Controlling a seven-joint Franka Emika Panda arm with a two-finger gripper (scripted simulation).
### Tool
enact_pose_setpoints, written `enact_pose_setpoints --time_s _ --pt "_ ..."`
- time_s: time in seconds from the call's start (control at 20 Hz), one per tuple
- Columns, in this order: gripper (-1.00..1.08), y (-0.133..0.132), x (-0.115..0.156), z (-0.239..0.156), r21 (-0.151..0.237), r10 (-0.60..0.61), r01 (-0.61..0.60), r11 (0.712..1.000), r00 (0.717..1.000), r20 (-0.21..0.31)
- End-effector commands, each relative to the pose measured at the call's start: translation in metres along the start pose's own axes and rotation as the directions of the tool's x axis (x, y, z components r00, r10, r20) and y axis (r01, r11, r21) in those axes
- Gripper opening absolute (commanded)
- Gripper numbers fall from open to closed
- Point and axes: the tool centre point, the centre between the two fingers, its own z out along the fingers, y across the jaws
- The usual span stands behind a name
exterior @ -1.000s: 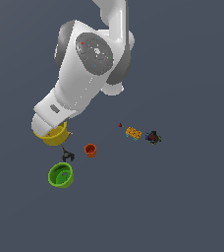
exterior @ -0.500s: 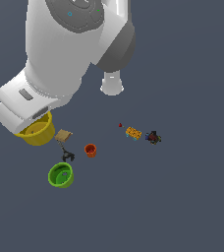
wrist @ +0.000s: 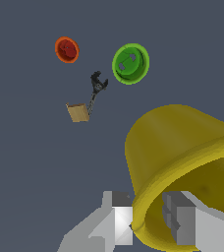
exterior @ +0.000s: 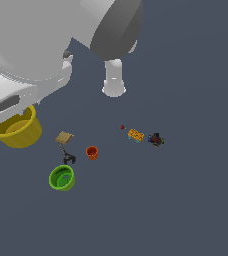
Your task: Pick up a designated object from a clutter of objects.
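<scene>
The tool [wrist: 148, 224] is clamped on the rim of the yellow bowl [wrist: 187, 167], one finger [wrist: 120, 221] outside the wall and the other inside. In the exterior view the yellow bowl hangs under the arm at the left, above the worktop [exterior: 186, 210]. The green bowl [exterior: 62, 177], orange cup [exterior: 91, 152], tan block [exterior: 64, 137] and dark wrench [exterior: 68, 158] lie just right of it.

White arm close to the exterior camera, pincer [wrist: 146, 224] clamped across a rim, one finger [wrist: 182, 224] inside.
</scene>
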Motion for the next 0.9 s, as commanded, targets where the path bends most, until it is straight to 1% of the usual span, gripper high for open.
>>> enact_pose_setpoints --time_s 0.0,0.4,0.85 --pt "-1.00 0.008 -0.006 -0.011 -0.002 0.002 -0.002 1.000 1.000 0.000" --pt "-1.00 0.025 -0.017 -0.031 -0.004 0.002 -0.002 1.000 1.000 0.002" --pt "-1.00 0.033 -0.021 -0.040 -0.004 0.003 -0.003 1.000 1.000 0.003"
